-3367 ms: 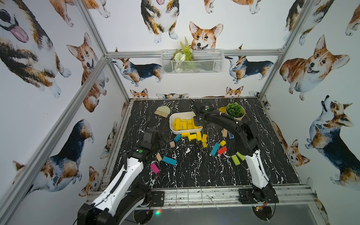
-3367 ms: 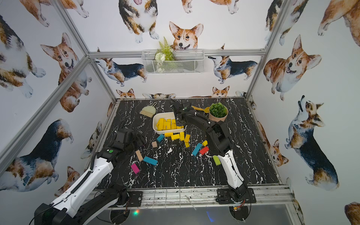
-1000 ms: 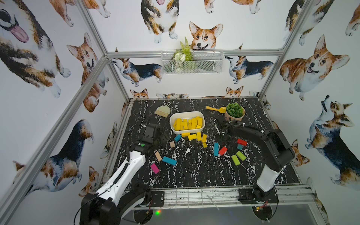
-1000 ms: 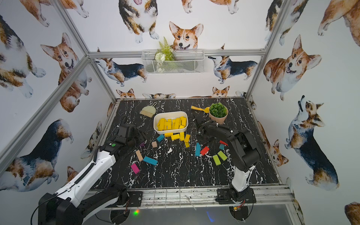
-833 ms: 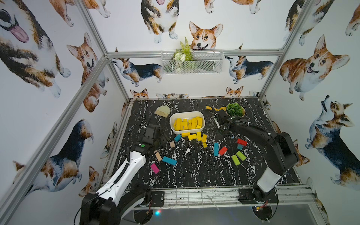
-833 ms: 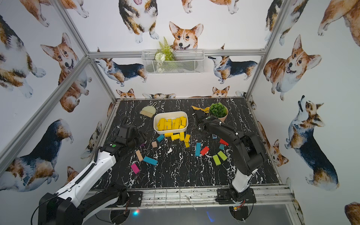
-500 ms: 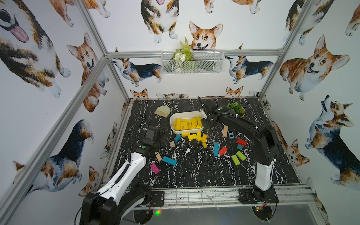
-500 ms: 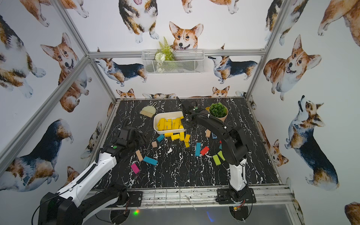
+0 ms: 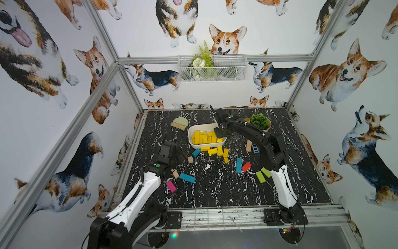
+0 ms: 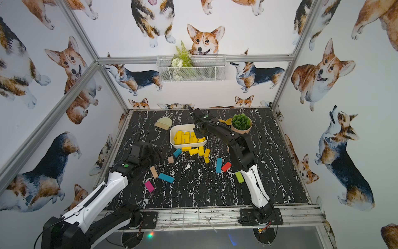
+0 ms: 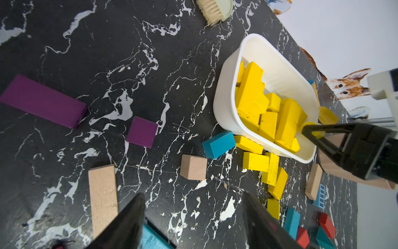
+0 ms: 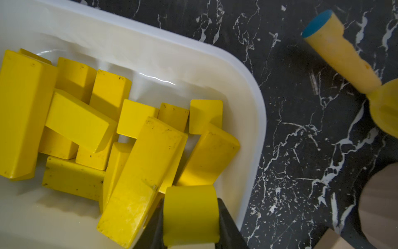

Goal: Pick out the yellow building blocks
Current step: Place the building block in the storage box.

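Between the nearly closed fingers of my right end effector [image 12: 190, 204] sits a small rounded yellow wooden block [image 12: 190, 220], just inside the rim of the white plastic tub [image 12: 247, 103]. Beyond my fingertips the yellow building blocks [image 12: 150, 155] lie heaped. Loose yellow bars [image 9: 216, 151] crowd the tub's outer edge. My left end effector [image 11: 192, 195] hangs wide open and empty over the bare black marbled surface [image 11: 150, 86].

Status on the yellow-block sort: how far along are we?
Done: a pile of yellow blocks lies in the white tub. In hand: the right gripper holds a rounded yellow piece over the tub. Remaining: about five loose yellow blocks on the table beside the tub; left gripper open, empty.
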`<move>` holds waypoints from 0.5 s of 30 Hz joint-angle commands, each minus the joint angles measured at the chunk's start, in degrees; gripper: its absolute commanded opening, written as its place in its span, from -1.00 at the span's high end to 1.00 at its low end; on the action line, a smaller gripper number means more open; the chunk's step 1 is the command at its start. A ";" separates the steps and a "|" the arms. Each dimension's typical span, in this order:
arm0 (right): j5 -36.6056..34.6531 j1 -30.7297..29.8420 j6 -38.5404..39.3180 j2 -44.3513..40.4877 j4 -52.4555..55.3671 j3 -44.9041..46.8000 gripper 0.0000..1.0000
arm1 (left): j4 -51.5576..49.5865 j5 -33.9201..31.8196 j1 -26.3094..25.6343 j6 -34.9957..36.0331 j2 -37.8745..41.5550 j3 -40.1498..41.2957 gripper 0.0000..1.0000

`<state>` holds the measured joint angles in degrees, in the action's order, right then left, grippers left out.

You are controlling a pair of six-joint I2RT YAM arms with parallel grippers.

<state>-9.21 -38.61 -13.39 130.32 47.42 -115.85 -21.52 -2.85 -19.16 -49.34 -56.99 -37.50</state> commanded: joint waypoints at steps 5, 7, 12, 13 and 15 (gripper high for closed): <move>-0.08 -0.19 -3.37 -1.26 -1.75 1.68 0.03 | 1.33 3.12 -0.72 3.06 -0.73 -2.16 -0.48; -0.33 -0.16 -3.14 -2.98 -2.23 2.50 -0.08 | 1.31 2.16 -1.83 3.80 -1.00 -2.62 -0.48; -0.90 -0.24 -2.54 -11.83 -4.20 7.62 -0.11 | -0.46 -2.85 -8.14 7.55 -3.76 -6.05 -0.47; -0.90 -0.28 -2.72 -15.42 -6.74 10.83 -0.10 | -0.90 -4.24 -10.81 9.24 -4.97 -7.45 -0.44; -0.30 -0.46 -3.56 -22.80 -13.44 19.81 -0.09 | -2.84 -8.79 -17.02 11.67 -8.06 -10.71 -0.44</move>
<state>-9.23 -38.89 -15.33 113.97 41.52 -102.56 -22.50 -5.26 -31.18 -42.17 -62.78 -45.54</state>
